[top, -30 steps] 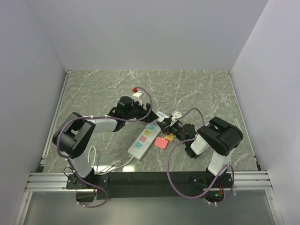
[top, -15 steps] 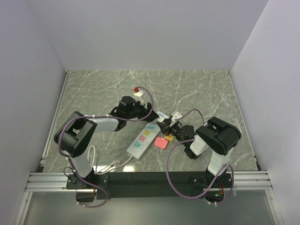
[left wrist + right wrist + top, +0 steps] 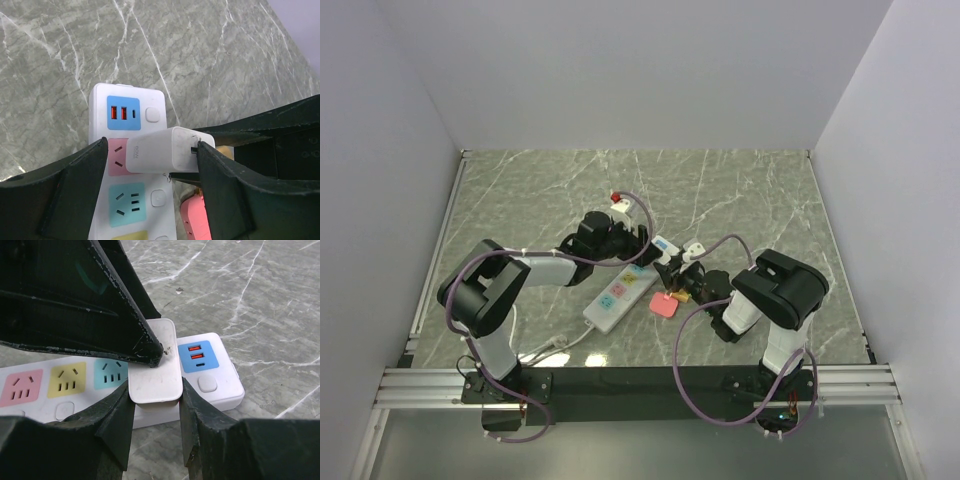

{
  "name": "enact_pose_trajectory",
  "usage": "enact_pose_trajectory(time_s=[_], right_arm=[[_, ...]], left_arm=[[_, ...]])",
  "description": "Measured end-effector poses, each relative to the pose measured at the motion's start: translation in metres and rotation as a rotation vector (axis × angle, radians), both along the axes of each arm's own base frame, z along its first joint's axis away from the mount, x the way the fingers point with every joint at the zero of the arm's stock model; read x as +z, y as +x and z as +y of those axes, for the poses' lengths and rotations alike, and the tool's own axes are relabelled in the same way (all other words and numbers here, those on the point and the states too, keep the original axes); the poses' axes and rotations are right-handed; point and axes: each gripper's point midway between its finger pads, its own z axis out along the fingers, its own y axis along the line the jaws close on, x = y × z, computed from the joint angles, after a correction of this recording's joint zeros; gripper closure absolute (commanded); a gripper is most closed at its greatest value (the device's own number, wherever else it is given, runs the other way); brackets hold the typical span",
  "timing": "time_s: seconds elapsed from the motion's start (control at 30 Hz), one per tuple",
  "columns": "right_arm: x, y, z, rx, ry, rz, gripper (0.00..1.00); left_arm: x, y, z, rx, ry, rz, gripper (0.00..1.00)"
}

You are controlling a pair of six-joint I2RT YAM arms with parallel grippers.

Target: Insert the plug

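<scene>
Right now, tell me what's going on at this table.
The right gripper is clamped on the white plug and holds it over the power strip, at the pink socket beside the USB end. The left gripper is open, one finger on each side of the plug, and one fingertip touches the plug's end. The pictures do not show whether the prongs are fully seated.

Only marking I can spot: a tiny grey print on the white charger, at its 9 o'clock end in the left wrist view, too small to read. Nothing legible on the power strip.
</scene>
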Motion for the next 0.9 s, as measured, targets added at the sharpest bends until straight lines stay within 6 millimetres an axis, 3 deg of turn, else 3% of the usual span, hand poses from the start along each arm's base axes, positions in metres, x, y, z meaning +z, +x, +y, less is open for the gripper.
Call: enact_pose_trajectory(time_s=[0.37, 0.9], right_arm=[[0.008, 0.005, 0.004, -0.006, -0.010, 0.006, 1.00], [0.012, 0.028, 0.032, 0.022, -0.070, 0.067, 1.00]], left_arm=[[0.000, 0.002, 0.002, 0.024, -0.020, -0.006, 0.25], [0.001, 0.024, 0.034, 0.103, -0.080, -0.011, 0.27]])
